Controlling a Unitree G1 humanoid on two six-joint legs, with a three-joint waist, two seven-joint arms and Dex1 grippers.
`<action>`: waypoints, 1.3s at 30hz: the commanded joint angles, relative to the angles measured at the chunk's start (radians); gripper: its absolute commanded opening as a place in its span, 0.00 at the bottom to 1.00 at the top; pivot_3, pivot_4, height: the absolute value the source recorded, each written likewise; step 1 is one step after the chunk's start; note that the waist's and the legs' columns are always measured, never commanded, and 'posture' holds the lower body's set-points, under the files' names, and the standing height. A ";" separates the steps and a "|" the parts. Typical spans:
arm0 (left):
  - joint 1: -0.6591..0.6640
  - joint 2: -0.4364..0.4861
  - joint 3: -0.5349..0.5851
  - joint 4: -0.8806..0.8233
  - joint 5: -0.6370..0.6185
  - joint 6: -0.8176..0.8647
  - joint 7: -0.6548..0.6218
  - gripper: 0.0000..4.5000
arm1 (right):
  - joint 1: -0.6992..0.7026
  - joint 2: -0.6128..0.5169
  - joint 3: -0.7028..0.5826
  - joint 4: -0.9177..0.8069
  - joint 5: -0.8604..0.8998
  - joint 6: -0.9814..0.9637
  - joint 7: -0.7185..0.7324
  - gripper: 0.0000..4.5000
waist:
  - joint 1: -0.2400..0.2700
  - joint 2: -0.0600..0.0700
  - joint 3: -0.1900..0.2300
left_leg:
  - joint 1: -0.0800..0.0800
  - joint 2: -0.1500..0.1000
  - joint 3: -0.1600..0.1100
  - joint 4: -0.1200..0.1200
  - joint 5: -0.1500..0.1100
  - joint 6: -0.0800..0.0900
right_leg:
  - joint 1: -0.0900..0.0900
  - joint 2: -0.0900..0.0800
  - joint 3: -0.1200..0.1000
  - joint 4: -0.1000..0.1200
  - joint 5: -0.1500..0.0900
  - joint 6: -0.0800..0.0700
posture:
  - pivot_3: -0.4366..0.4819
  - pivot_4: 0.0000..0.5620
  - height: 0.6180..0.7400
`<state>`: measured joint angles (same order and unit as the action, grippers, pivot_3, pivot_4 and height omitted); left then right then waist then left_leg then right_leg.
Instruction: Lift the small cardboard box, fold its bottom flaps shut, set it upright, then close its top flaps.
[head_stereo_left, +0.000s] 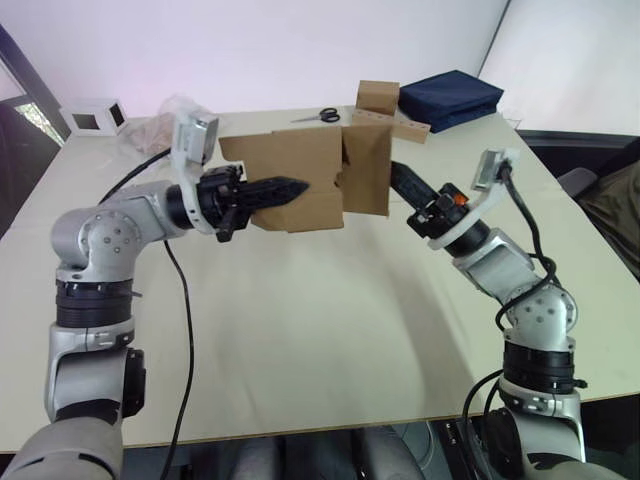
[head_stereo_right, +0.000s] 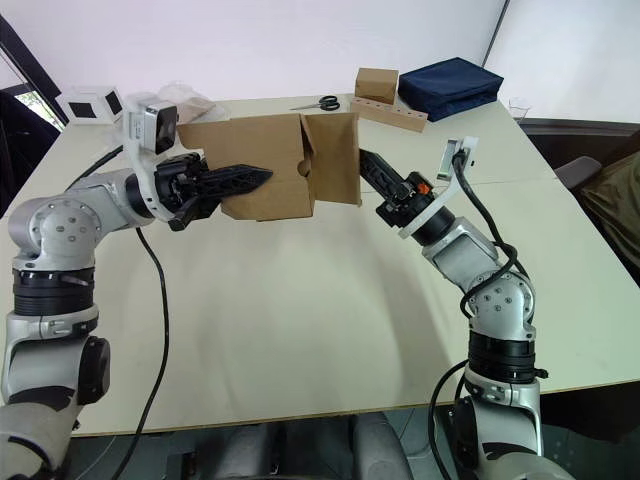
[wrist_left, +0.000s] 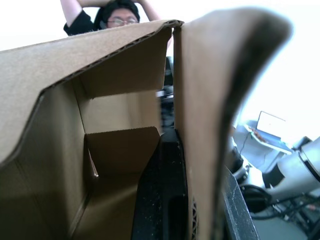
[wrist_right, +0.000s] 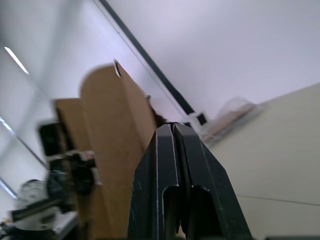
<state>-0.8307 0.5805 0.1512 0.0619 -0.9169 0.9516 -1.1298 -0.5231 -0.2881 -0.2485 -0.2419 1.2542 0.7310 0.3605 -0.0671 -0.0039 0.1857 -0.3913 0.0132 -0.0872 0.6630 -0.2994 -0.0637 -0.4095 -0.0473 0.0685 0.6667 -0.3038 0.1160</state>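
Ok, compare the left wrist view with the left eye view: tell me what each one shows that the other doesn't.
Left wrist view alone: the box's hollow inside, with an inner flap folded across it, and a person beyond.

Left eye view alone: the table, scissors, a navy bag, a small cube, a white box, and the right gripper at the box's open flaps.

Both: the box held off the table, its wall pinched by the left gripper.

A lab or office room is suggested: a large pale worktop (head_stereo_left: 300, 330) is seen before plain white walls, scissors (head_stereo_left: 318, 117) and a navy bag (head_stereo_left: 452, 97) are laid on it, and an open laptop (wrist_left: 272, 131) is seen behind.
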 joint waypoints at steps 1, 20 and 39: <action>-0.029 0.004 0.022 0.002 -0.002 -0.026 -0.003 0.00 | 0.006 0.041 -0.010 -0.060 0.084 -0.004 -0.026 0.01 | 0.000 0.000 0.000 | 0.000 0.000 0.000 0.000 0.000 0.000 | 0.000 0.000 0.000 0.000 0.000 0.000 | 0.48 0.27 1.00; -0.024 -0.012 0.022 -0.003 -0.011 -0.031 0.010 0.00 | 0.029 0.152 0.031 -0.037 0.077 -0.058 -0.046 0.60 | -0.002 0.000 0.000 | 0.000 0.000 0.000 0.000 0.000 0.000 | 0.000 0.000 0.000 0.000 0.000 0.000 | 0.48 0.27 1.00; -0.031 -0.023 0.026 -0.002 -0.015 -0.036 0.025 0.00 | 0.047 0.260 0.045 -0.023 0.181 -0.072 -0.132 0.60 | -0.002 0.000 0.000 | 0.000 0.000 0.000 0.000 0.000 0.000 | -0.001 0.000 0.000 0.000 0.000 0.000 | 0.48 0.27 1.00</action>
<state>-0.8393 0.5543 0.1509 0.0853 -0.9164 0.9310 -1.1052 -0.4733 -0.0366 -0.2094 -0.2458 1.4272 0.6681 0.2334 -0.0695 -0.0037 0.1858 -0.3913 0.0132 -0.0872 0.6627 -0.2992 -0.0641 -0.4101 -0.0472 0.0686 0.6669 -0.3038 0.1160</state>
